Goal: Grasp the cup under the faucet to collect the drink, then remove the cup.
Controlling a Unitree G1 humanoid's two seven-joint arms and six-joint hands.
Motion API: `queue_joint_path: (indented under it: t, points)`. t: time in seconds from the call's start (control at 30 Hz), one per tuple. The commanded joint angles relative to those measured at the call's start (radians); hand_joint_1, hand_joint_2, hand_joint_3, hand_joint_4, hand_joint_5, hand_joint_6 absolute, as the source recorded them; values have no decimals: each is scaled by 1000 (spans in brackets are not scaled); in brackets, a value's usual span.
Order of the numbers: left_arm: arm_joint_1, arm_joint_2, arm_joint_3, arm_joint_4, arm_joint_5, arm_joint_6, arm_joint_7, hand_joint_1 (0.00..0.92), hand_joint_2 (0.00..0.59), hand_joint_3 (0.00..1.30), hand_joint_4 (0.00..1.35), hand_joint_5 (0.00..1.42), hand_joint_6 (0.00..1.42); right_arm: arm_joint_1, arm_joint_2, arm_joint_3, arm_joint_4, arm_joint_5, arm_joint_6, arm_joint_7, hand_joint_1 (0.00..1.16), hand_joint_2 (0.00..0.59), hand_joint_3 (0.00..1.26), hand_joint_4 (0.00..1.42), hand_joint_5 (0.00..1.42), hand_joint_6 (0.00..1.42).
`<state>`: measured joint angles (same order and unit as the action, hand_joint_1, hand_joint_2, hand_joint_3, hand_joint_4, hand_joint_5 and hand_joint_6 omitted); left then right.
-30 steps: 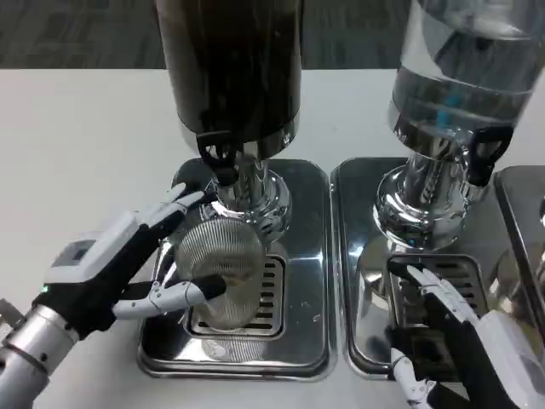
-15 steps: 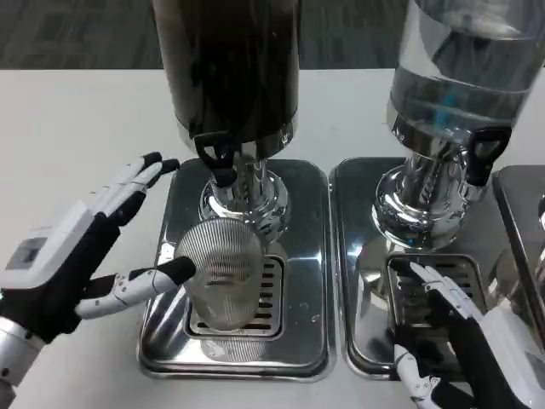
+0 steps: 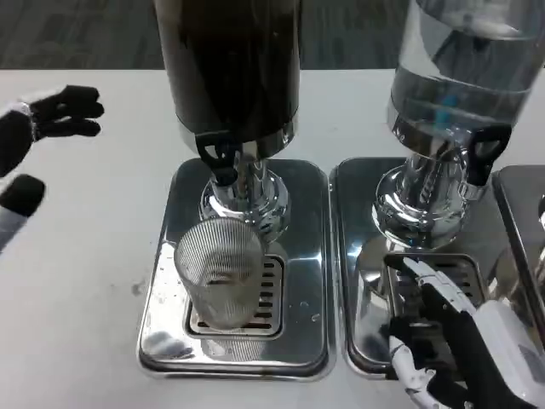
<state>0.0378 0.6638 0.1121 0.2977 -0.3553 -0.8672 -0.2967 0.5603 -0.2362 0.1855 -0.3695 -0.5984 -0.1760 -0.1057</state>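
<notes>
While no writing is legible anywhere, the ribbed clear cup (image 3: 220,274) stands upright on the drip tray (image 3: 300,256) at centre frame, left hand (image 3: 34,141) at upper left and right hand (image 3: 456,341) at lower right both released, grasping nothing.

The cup (image 3: 220,273) looks like clear ribbed plastic, the drip trays (image 3: 311,256) and faucet base (image 3: 243,200) are shiny mirror-polished metal, the right tank (image 3: 464,68) is glossy see-through plastic, and the table (image 3: 94,256) is plain matt white

head view | above, looking down (close) | faces table (image 3: 85,256) and dispensers (image 3: 234,77)
</notes>
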Motion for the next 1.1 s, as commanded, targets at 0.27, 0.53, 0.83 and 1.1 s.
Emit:
queue_joint_path:
  t: [0.27, 0.53, 0.83, 1.1]
  points:
    - [-120, 19, 110, -81, -407, 480, -520, 0, 41, 308, 218, 236, 171, -30, -14, -5, 34, 25, -12, 8, 548, 572, 159, 99, 75, 287]
    - [-209, 7, 164, -66, -450, 764, -691, 0, 22, 238, 141, 162, 107, -40, -17, -4, 45, 28, -16, 6, 538, 570, 157, 99, 75, 287]
    - [-260, -29, 202, -44, -409, 848, -748, 0, 25, 237, 132, 158, 96, -48, -20, -8, 47, 31, -16, 9, 530, 570, 156, 99, 75, 287]
    - [-326, -35, 186, 24, -406, 972, -822, 0, 23, 199, 97, 129, 75, -51, -22, -9, 53, 40, -15, 9, 519, 578, 156, 99, 75, 284]
